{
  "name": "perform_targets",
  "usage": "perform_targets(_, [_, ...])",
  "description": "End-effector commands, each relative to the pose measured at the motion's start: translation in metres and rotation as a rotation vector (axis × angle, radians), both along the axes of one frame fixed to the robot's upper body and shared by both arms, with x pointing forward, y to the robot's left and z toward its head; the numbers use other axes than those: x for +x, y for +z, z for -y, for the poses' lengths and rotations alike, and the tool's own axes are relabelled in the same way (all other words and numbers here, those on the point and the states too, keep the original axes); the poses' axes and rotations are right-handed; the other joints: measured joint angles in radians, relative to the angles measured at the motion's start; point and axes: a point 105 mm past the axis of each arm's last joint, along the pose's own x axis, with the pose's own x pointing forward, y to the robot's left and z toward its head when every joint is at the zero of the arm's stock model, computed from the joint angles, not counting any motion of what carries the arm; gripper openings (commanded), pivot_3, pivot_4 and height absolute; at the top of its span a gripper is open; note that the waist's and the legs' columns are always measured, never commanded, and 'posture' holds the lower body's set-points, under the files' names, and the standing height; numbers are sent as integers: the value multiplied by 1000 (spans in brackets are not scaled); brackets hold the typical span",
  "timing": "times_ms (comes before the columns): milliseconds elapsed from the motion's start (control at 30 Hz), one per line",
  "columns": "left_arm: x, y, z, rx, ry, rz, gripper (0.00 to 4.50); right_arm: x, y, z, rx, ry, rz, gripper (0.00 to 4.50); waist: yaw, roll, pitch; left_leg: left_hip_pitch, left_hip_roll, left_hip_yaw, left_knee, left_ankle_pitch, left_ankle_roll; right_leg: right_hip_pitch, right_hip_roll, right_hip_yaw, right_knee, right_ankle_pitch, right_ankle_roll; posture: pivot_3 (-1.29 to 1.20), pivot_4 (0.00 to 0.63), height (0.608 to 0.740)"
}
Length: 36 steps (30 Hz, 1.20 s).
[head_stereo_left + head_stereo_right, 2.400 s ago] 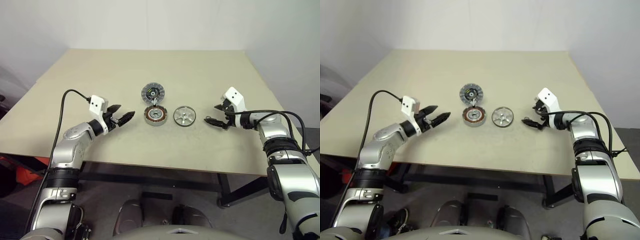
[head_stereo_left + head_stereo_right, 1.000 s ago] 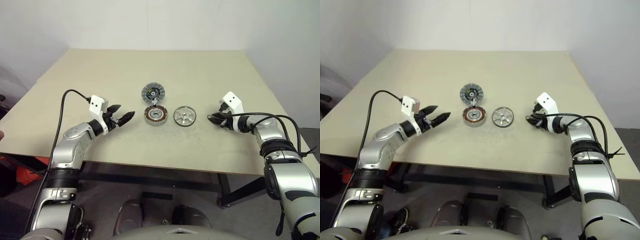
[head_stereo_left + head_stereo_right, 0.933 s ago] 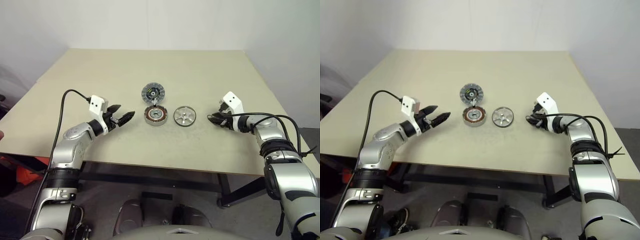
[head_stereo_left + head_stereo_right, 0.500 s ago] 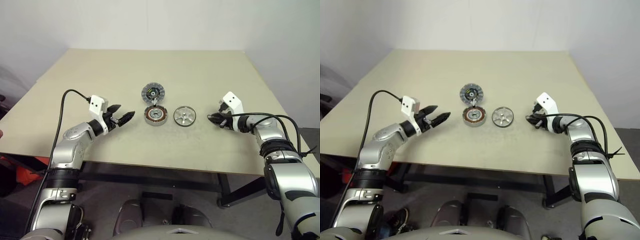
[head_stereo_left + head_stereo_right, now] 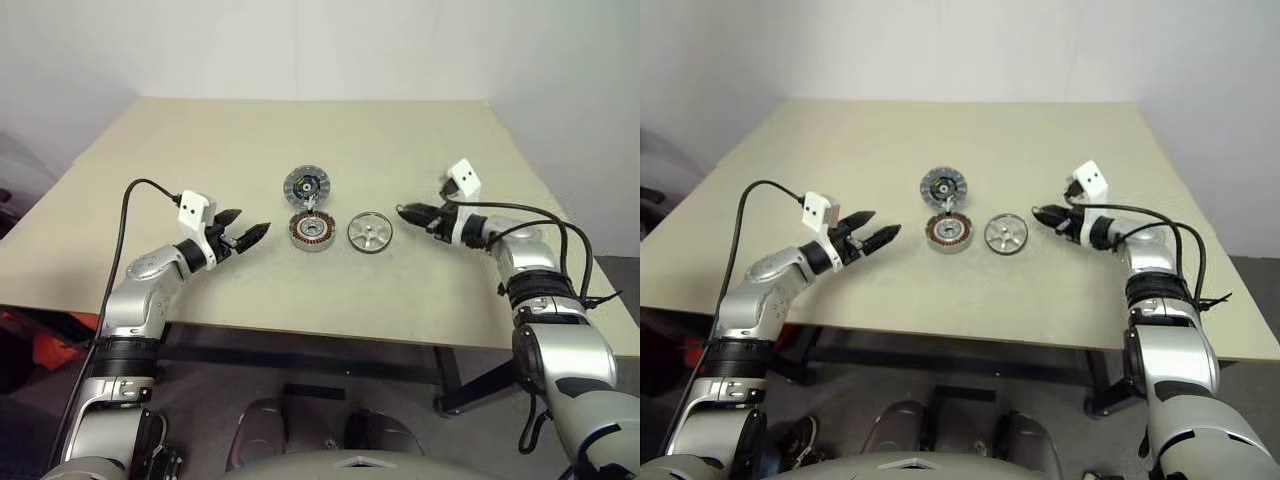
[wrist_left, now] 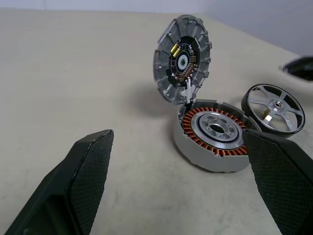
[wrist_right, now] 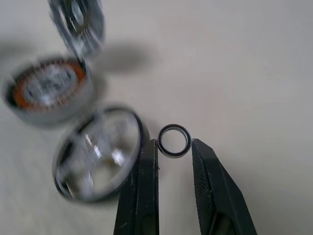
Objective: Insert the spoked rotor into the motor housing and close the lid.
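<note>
Three motor parts sit mid-table, wide bare beige tabletop around them to every edge: we see the shiny silver spoked rotor at 3 o'clock of the copper-wound grey motor housing, the dark round lid at 12. Our left gripper gapes wide; our right gripper pinches a small black ring.

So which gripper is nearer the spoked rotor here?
Right. The right gripper hangs just off the spoked rotor on its right side, pinching a small black ring. The left gripper sits open beyond the motor housing, farther away.
</note>
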Motion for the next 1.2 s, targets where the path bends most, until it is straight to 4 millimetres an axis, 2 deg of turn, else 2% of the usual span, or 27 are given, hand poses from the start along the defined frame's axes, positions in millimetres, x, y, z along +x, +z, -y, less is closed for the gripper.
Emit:
perform_targets(33, [2, 14, 0, 10, -1, 56, 4500, -2, 36, -27, 48, 99, 108, 646, -1, 0, 0, 0, 0, 0, 0, 0, 0, 0, 0, 0, 0, 0, 0, 0, 0, 740])
perform_targets(267, [2, 13, 1, 9, -6, 55, 4500, -29, 38, -100, 72, 315, 110, 646, -2, 0, 0, 0, 0, 0, 0, 0, 0, 0, 0, 0, 0, 0, 0, 0, 0, 740])
perform_targets(367, [3, 14, 3, 9, -8, 57, 4500, -37, 30, -118, 64, 366, 89, 646, -1, 0, 0, 0, 0, 0, 0, 0, -1, 0, 0, 0, 0, 0, 0, 0, 0, 740])
perform_targets(500, [2, 14, 2, 8, -6, 58, 4500, -36, 19, -128, 43, 360, 64, 646, -1, 0, 0, 1, 0, 0, 0, 1, -3, 1, 0, 0, -1, 0, 0, 0, 0, 740])
perform_targets(833, [1, 13, 2, 14, -4, 57, 4500, -12, 9, -154, 10, 323, 42, 646, -10, 0, 0, 2, 0, 0, -2, 3, -6, 1, 0, 0, -1, 0, 0, 0, 0, 740])
perform_targets(1033, [-1, 13, -1, 16, 5, 58, 4500, -7, 1, -167, 0, 319, 22, 646, -11, 0, 0, 1, 0, 0, -2, 3, -6, 1, 0, 0, -1, 1, -1, 0, 0, 740])
perform_targets(1200, [-1, 14, -3, 18, 11, 60, 4500, -4, -10, -168, -23, 292, 1, 646, -14, 0, 0, 1, 0, 0, -2, 3, -6, 1, 0, 0, 0, 3, -6, 0, 0, 740])
